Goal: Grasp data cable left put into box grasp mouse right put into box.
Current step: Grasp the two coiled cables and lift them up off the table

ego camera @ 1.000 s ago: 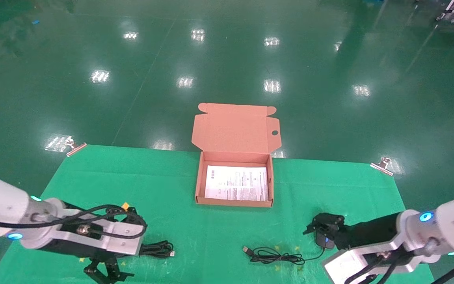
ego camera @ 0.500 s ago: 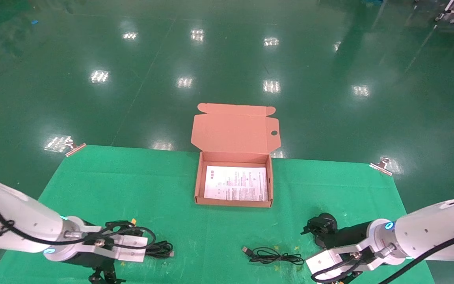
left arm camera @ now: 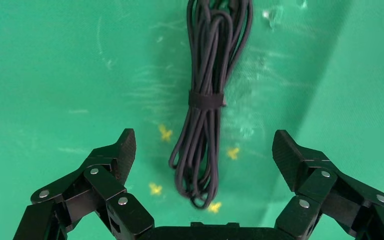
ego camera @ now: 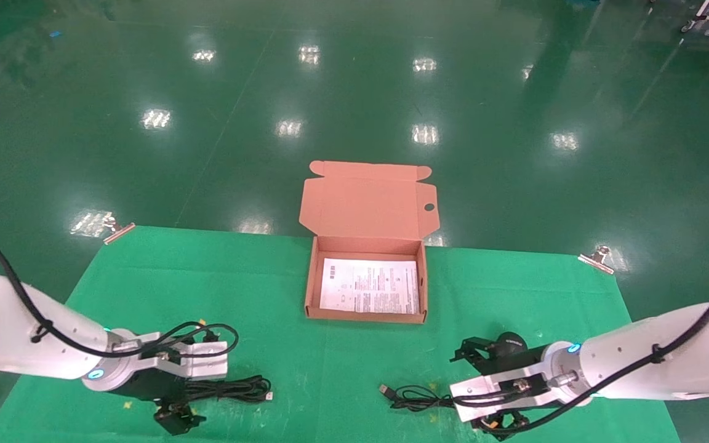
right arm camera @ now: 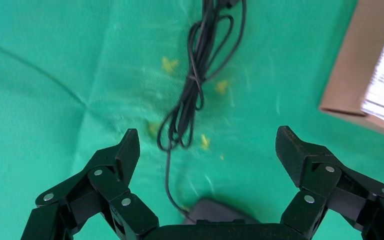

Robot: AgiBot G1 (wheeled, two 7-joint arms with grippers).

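Two arms are reaching in over the green cloth, one from each side. On the left, the left gripper is hanging just above the one data cable, its two fingers standing wide apart and holding nothing; the bundle is lying flat on the cloth between them, cinched by one black band. In the head view this cable is lying near the cloth's front edge, beside the left wrist. In the middle, one box is sitting open, its lid leaning back, with one printed sheet lying inside. On the right, the right gripper is spreading its jaws wide, gripping nothing, beside the one mouse, whose thin cord is trailing away in loose loops. Two metal clips are pinning the cloth's far corners.
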